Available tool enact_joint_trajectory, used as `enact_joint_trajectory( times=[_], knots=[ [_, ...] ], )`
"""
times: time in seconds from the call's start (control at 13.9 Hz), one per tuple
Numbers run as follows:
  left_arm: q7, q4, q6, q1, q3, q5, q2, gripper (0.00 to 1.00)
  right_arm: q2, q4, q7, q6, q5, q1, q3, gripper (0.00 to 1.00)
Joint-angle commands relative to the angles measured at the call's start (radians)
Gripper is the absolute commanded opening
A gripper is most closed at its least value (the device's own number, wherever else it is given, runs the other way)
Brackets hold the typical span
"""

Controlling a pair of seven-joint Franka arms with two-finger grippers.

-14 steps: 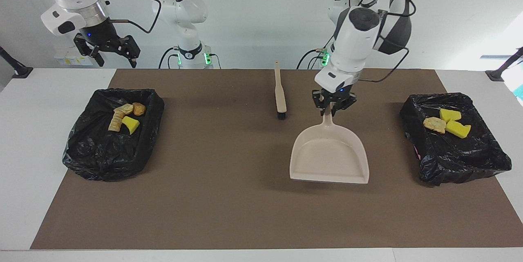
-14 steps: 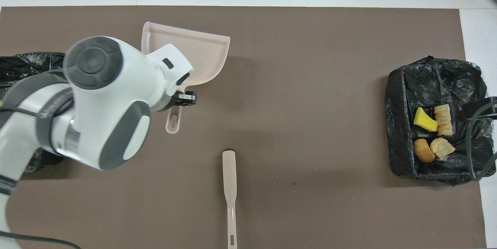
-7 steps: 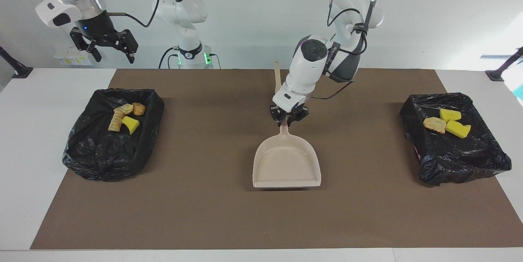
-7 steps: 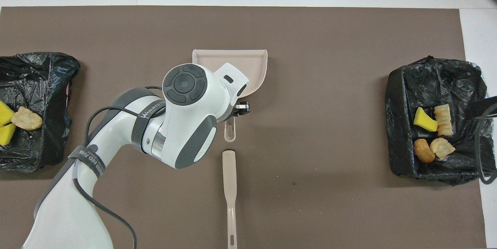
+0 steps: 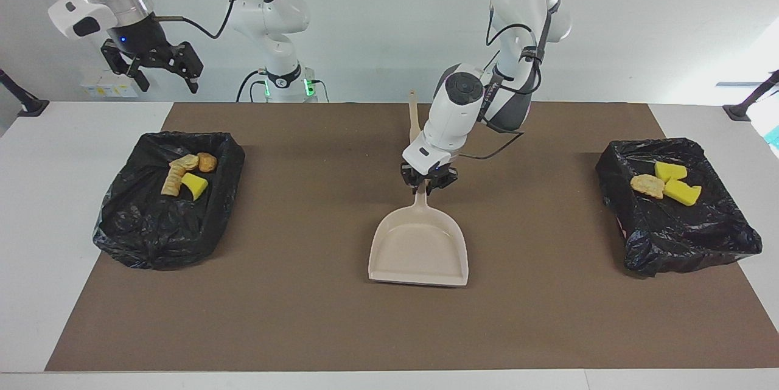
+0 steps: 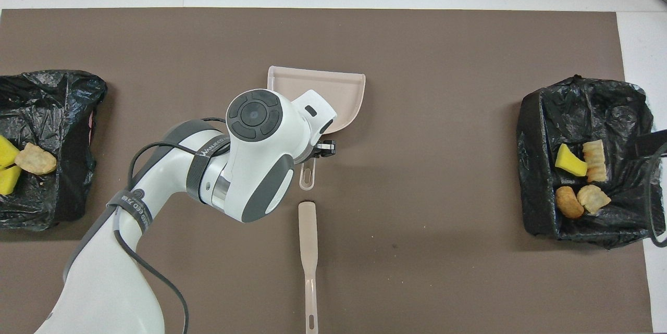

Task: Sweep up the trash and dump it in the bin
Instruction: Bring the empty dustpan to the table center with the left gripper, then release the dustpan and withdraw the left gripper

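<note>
Brown mat [image 5: 304, 317], white table [image 5: 36, 244] (wall seemingly white)

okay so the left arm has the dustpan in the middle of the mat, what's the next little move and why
Probably let go. The left pincer is shut on the empty dustpan's handle, all trash sits in the bins, and the brush lies just robot-side of the pan. The right pincer waits open.
</note>
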Motion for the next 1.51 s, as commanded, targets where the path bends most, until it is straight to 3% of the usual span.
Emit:
enact_joint_trajectory(
  times=[0.0,0.07,0.14,0.22,0.29,0.72,0.94,1.44],
  knots=[
    [0.01,-0.022,0.088,-0.041,0.021,-0.02,0.025,0.0,-0.039,-0.051,0.001,0.006,0.018,-0.002,-0.005,1.0],
    [0.007,-0.022,0.087,-0.038,0.021,-0.02,0.026,0.0,-0.045,-0.073,-0.002,0.042,0.016,0.006,-0.005,1.0],
    [0.005,-0.016,0.087,-0.035,0.021,-0.02,0.025,0.12,-0.042,-0.065,-0.008,0.043,0.016,0.009,-0.001,1.0],
    [0.005,-0.013,0.084,-0.028,0.022,-0.02,0.02,0.63,-0.043,-0.067,-0.008,0.041,0.015,0.011,0.002,1.0],
    [0.007,-0.013,0.076,-0.019,0.022,-0.019,0.014,1.0,-0.042,-0.064,-0.008,0.046,0.015,0.011,0.004,1.0],
    [0.01,-0.013,-0.134,0.105,0.034,-0.017,-0.105,1.0,-0.042,-0.064,-0.008,0.049,0.015,0.011,0.004,1.0],
    [0.031,-0.021,-0.214,0.187,0.034,-0.009,-0.158,1.0,-0.037,-0.06,-0.004,0.058,0.087,0.011,0.025,1.0],
    [0.362,-0.022,-0.45,0.44,0.034,-0.002,-0.277,1.0,-0.034,-0.06,0.102,0.054,0.102,0.009,0.028,1.0]
  ],
)
